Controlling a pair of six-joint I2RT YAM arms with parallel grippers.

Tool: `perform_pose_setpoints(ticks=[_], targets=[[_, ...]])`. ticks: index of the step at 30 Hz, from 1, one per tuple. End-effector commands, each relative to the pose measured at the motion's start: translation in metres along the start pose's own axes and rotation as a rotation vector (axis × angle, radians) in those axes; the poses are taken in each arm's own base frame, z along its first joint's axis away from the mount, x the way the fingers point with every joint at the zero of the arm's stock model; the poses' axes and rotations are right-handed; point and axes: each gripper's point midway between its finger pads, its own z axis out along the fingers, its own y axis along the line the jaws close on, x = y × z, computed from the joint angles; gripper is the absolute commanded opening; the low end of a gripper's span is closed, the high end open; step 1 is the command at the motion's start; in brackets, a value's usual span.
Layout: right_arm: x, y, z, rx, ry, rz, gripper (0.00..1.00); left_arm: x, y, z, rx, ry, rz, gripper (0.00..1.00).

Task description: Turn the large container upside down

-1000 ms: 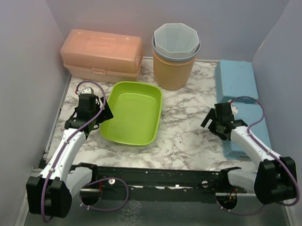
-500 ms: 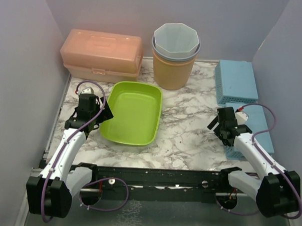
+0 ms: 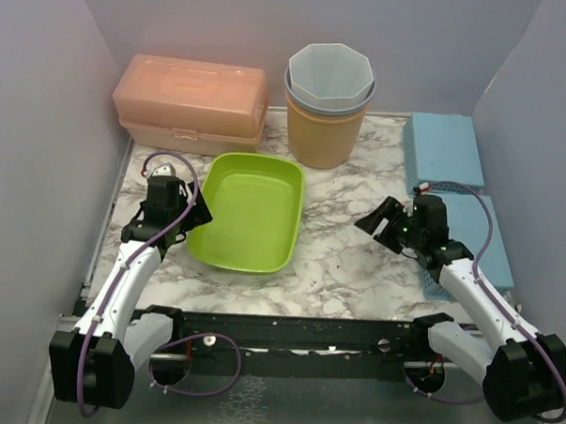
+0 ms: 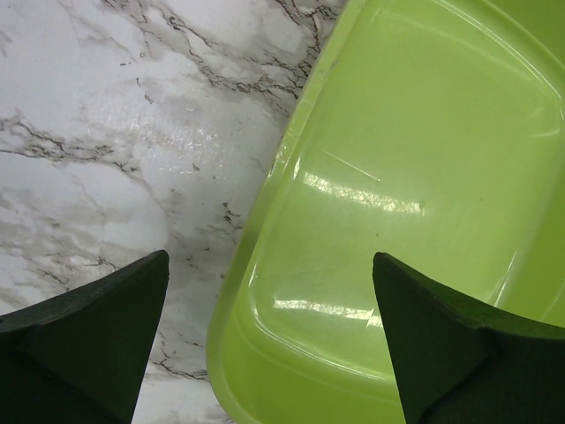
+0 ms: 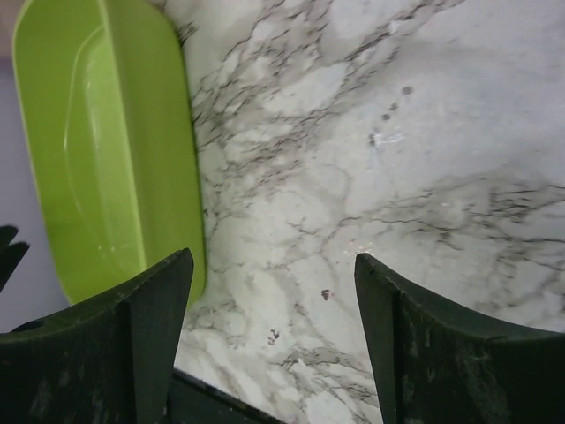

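The spread left gripper (image 4: 269, 265) is straddling the rim of the shallow lime-green plastic tub (image 4: 397, 177). Pinching too shallowly is probably risking the glossy wall slipping free mid-flip.

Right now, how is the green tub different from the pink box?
The green tub is open on top; the pink box is shut under a lid. The green tub sits mid-table; the pink box stands at the back left, by the wall. Both are rounded rectangles resting on the marble table.
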Motion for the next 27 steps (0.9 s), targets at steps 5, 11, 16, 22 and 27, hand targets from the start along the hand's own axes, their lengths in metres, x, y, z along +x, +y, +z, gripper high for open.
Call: perform_pose_setpoints(ticks=[5, 11, 16, 22, 27], targets=[[0.038, 0.076, 0.011, -0.271, 0.218, -0.108, 0.77, 0.005, 0.000, 0.003, 0.011, 0.014, -0.007, 0.99], [0.057, 0.092, 0.034, -0.239, 0.269, -0.106, 0.77, 0.011, -0.002, 0.006, 0.025, 0.041, -0.005, 0.99], [0.081, 0.132, 0.052, -0.349, 0.353, -0.105, 0.79, 0.021, -0.004, 0.014, 0.033, 0.091, -0.005, 0.99], [0.111, 0.145, 0.094, -0.356, 0.465, 0.022, 0.74, 0.033, -0.010, 0.020, 0.064, 0.158, -0.003, 0.97], [0.120, 0.152, 0.103, -0.414, 0.508, 0.074, 0.56, 0.038, -0.012, 0.022, 0.075, 0.182, -0.004, 0.96]])
